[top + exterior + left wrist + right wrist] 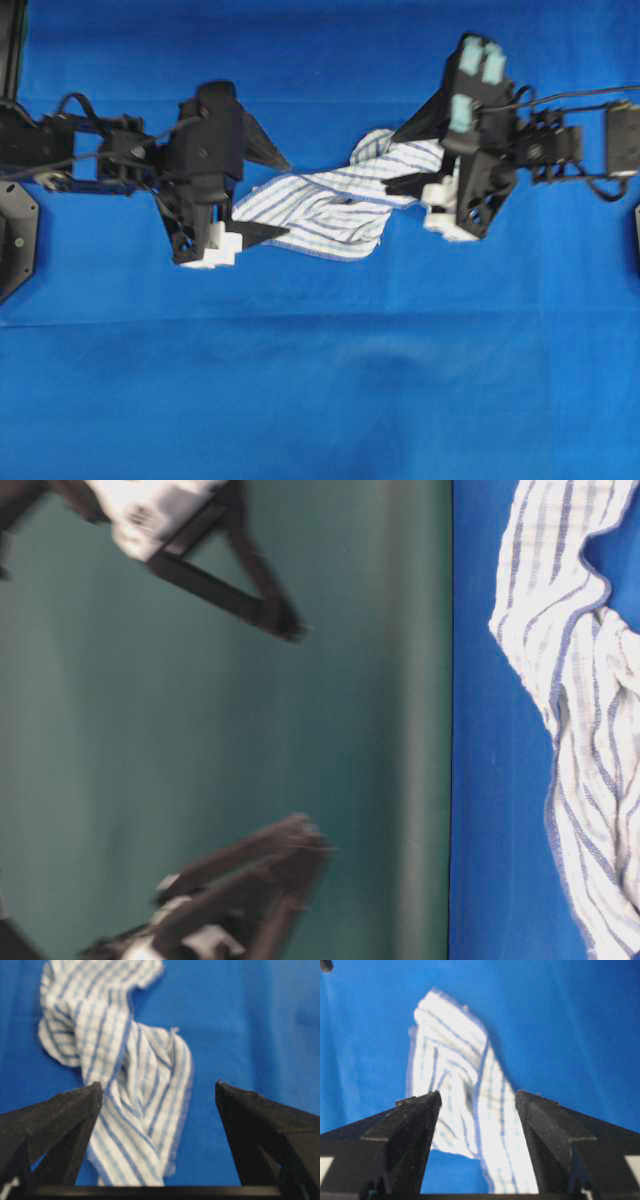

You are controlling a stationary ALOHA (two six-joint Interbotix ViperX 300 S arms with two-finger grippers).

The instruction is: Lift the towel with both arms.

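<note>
With jaws wide, both grippers (272, 197) (405, 158) above towel (330, 200).

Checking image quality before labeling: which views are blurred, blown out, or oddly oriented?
Overhead: mildly soft, towel readable. Table-level: turned sideways, and the gripper fingers smear with motion blur. Left wrist: towel soft, near fingers sharper. Right wrist: towel overexposed, stripes washed out and blurred.
</note>
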